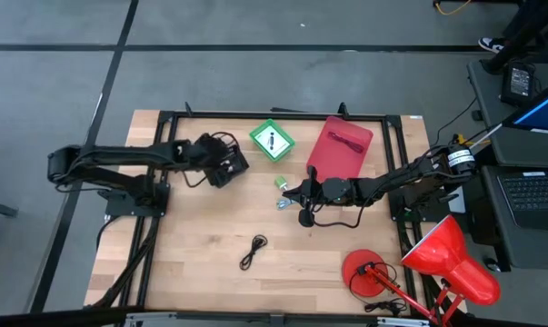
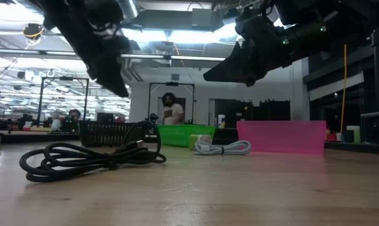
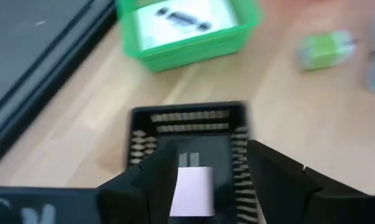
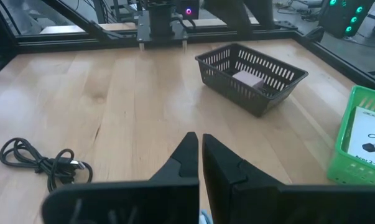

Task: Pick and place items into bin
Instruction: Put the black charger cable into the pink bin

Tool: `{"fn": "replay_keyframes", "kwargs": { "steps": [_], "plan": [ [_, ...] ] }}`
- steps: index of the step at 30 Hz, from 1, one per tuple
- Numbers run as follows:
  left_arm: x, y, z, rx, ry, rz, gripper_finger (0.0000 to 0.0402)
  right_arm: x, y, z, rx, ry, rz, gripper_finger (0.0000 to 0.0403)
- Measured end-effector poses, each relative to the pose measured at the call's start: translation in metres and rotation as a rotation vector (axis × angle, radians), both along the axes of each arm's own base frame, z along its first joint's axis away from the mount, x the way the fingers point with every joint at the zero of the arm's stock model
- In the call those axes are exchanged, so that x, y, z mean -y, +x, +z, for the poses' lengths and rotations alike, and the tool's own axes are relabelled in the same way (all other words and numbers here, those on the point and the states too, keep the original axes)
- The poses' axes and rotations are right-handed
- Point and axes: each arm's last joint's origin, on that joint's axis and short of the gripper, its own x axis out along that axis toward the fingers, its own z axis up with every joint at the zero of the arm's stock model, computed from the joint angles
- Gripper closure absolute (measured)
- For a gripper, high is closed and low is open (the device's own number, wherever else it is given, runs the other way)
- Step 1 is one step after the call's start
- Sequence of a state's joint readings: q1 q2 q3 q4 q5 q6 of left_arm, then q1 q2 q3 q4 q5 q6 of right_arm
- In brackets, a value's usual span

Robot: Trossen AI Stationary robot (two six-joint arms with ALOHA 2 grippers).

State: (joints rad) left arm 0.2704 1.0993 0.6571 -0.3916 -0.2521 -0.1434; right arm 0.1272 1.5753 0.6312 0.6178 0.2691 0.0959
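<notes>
Picking the next item looks like the step: a pale grey cable [image 2: 222,148] lies on the wooden counter [image 1: 210,282] right under the right hand [image 4: 201,144], fingers pinched nearly closed and holding nothing. I'd spread them first, then drop straight down over the coil's middle. A green piece [image 1: 280,183] sits just beside it, so keep clear. A black cable [image 1: 253,251] lies well apart. The left hand [image 3: 212,165] hovers partly open above the black basket [image 4: 252,75], a pinkish piece [image 4: 247,79] already inside. Green tray [image 1: 272,140], red bin [image 1: 339,147], red lamp [image 1: 451,259], a person [image 2: 171,109] in the room behind.
</notes>
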Motion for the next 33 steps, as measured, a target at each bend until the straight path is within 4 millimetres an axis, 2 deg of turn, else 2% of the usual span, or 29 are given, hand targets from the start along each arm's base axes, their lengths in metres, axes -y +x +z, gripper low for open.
{"fn": "replay_keyframes", "kwargs": {
  "steps": [7,11,26,33],
  "plan": [
    [0.027,-0.003,0.014,0.106,-0.114,-0.220,0.0229,0.000,0.000,0.000,-0.002,0.000,0.000,0.0398],
    [0.047,0.000,0.014,0.121,-0.161,-0.274,0.0231,0.000,0.000,0.000,-0.002,0.000,0.000,0.0398],
    [0.138,0.018,0.013,0.187,-0.180,-0.315,0.0231,0.000,-0.001,-0.002,-0.025,-0.036,0.011,0.0398],
    [0.166,0.041,0.012,0.054,-0.228,-0.255,0.0231,0.003,0.000,-0.002,-0.028,-0.051,0.006,0.0398]
  ]
}}
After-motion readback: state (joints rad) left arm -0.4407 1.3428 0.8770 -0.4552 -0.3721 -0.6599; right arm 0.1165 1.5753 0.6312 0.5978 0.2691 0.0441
